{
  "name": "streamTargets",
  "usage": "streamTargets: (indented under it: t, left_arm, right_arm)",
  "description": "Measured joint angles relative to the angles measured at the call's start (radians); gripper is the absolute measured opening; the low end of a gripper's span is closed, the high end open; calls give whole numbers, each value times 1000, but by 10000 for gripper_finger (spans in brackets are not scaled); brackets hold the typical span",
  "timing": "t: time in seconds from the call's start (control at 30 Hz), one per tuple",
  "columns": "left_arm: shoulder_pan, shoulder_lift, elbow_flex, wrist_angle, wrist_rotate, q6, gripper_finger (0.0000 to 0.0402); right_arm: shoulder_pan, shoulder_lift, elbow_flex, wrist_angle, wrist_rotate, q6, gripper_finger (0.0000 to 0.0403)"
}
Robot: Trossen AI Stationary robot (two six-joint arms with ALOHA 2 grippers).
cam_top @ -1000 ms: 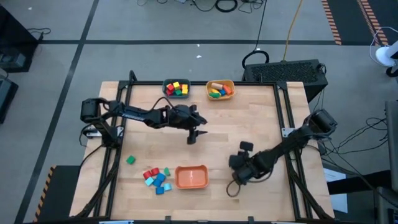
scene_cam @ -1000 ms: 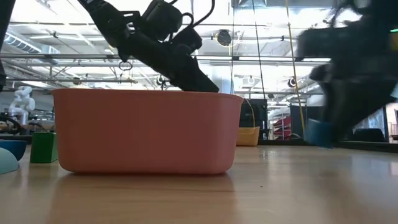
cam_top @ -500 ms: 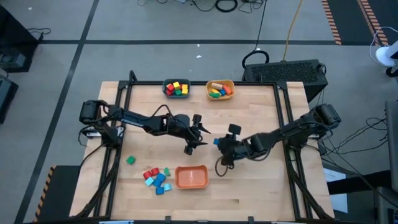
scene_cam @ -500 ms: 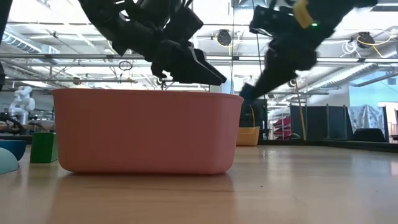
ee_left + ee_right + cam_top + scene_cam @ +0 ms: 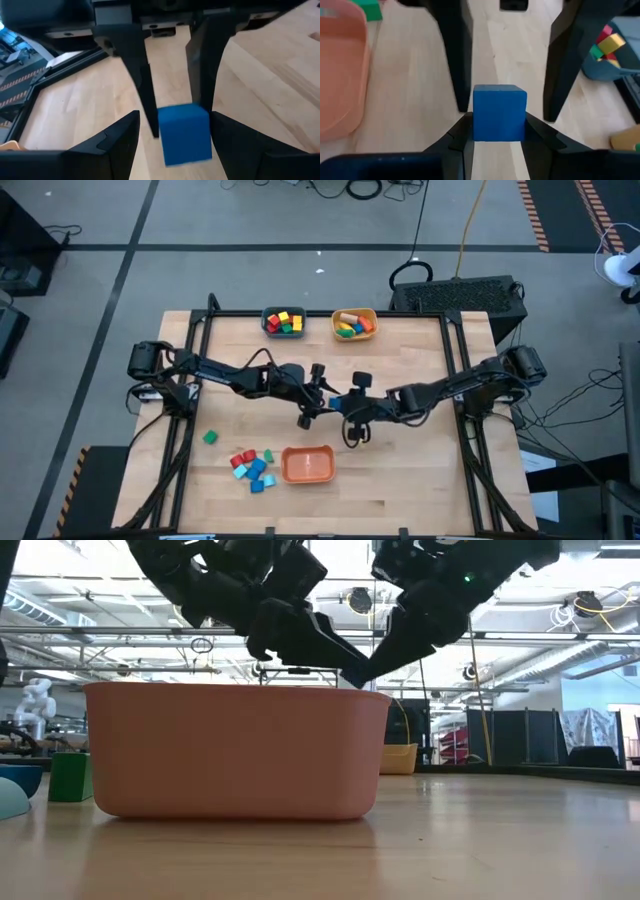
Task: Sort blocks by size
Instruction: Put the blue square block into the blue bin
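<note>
Two pincers meet above the middle of the worktop [image 5: 420,480], tip to tip, with one blue cube [image 5: 499,113] between them. The right pincer [image 5: 343,406] is clamped on that cube: in its own wrist view both fingers [image 5: 462,135] press the cube's sides. The left pincer [image 5: 318,394] faces it from the other side with its jaws spread; in the left wrist view its own fingers stand apart on either flank of the cube and whether they touch it I cannot tell. Being a cube, it has no long axis; it sits square between the fingers, one flat face toward each wrist camera.

Just in front of the pincers stands the orange bowl [image 5: 307,464], with nothing visible inside from above. Beside it lie loose blocks [image 5: 252,466], red, blue and light blue, close together, and a green cube [image 5: 210,437] a little apart. At the far edge the teal bowl [image 5: 284,322] holds red, yellow and green pieces, and the yellow bowl [image 5: 353,324] next to it holds mixed ones, including a plain wood piece.

Light wood planks form the worktop, framed by black rails. Grey floor with cables surrounds it; the low view shows a hall with ceiling trusses.
</note>
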Motion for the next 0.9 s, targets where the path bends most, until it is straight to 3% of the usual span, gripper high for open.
streamTargets:
  t: [0.2,0.43,0.67,0.8,0.9]
  left_arm:
    - [1,0,0,3,-14,-2,240]
    - [7,0,0,-2,-152,-56,204]
    - [21,0,0,-21,-124,-51,138]
    - [22,0,0,-21,-121,-51,134]
    - [22,0,0,-18,-125,-55,134]
  right_arm:
    - [-20,0,0,12,2,-13,109]
    - [-32,1,0,6,74,7,109]
    - [-32,2,0,4,59,-4,109]
    - [-31,2,0,0,58,-10,110]
    - [-31,2,0,-1,60,-2,139]
